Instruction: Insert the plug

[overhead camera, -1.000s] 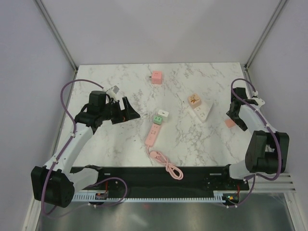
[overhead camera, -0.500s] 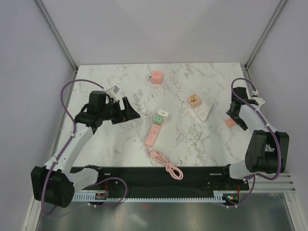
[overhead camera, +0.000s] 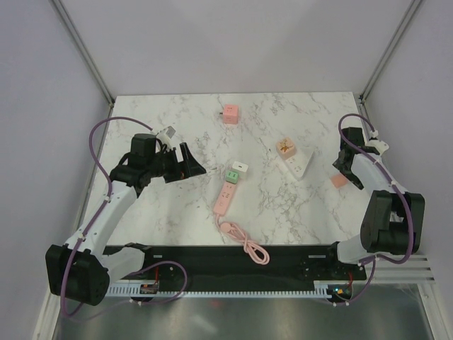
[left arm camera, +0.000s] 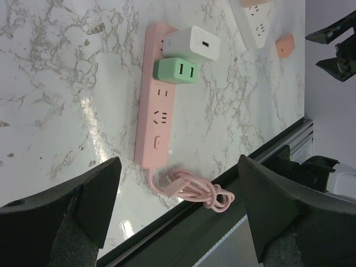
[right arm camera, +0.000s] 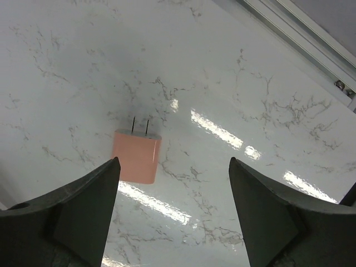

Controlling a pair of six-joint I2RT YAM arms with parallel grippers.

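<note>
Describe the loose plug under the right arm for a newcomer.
On the marble table, look at the right edge below the right fingers. A small salmon-pink adapter lies flat there, two bare prongs showing. The pink cube at the far edge is boxier.

a white marble-patterned table (overhead camera: 156, 127) filled the enclosure. a pink cube adapter (overhead camera: 230, 114) sat alone near its far edge. near the middle, a white charger (overhead camera: 239, 167) and a green charger (overhead camera: 232, 175) stood touching side by side. a black rail (overhead camera: 212, 258) ran along the near edge, and two metal posts (overhead camera: 81, 49) rose at the far corners.
</note>
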